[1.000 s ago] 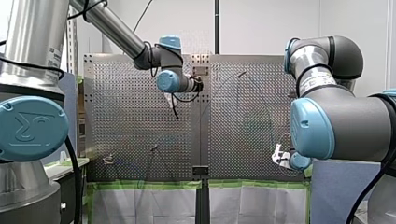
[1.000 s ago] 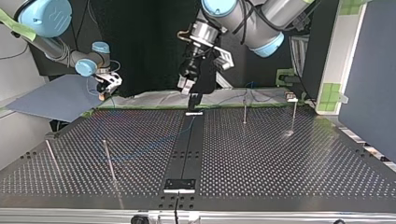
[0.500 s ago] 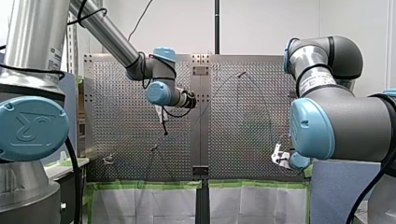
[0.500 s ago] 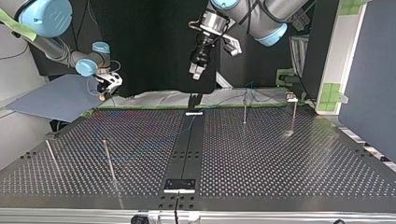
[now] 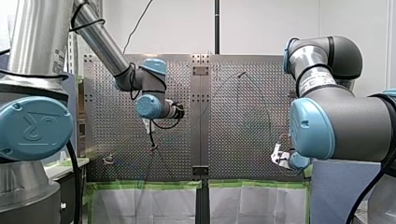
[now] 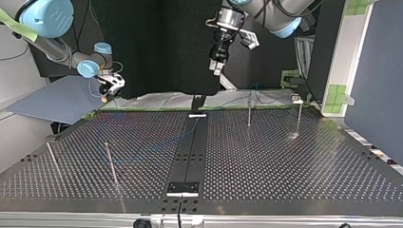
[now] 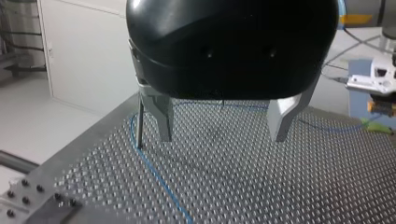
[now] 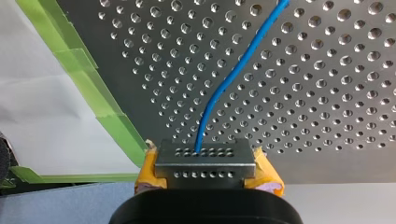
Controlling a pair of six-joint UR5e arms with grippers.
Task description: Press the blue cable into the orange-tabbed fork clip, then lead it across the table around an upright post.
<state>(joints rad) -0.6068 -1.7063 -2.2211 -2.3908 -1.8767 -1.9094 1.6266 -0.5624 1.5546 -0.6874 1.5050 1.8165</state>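
Note:
The blue cable [image 8: 233,77] runs out over the perforated table from my right gripper [image 8: 205,158], whose yellow pads are shut on it. In the top view that gripper [image 6: 108,89] hangs past the table's far left corner. My left gripper [image 6: 217,70] hovers high over the far edge, its metal fingers [image 7: 159,119] open with nothing between them. Below it, the cable [image 7: 159,179] bends round an upright post [image 7: 139,123]. A small clip [image 6: 296,99] with an orange tab sits at the far right edge, to the right of my left gripper.
Several thin upright posts stand on the table: two near the top view's left front [image 6: 110,164] [image 6: 52,161] and two at the far right [image 6: 249,112] [image 6: 299,118]. A black strip [image 6: 192,152] divides the table. Green tape [image 8: 116,126] lines the edge by my right gripper.
My left arm has swung to the top view's right and drawn back, away from the middle strip. Its fingers stay open. My right arm has not moved.

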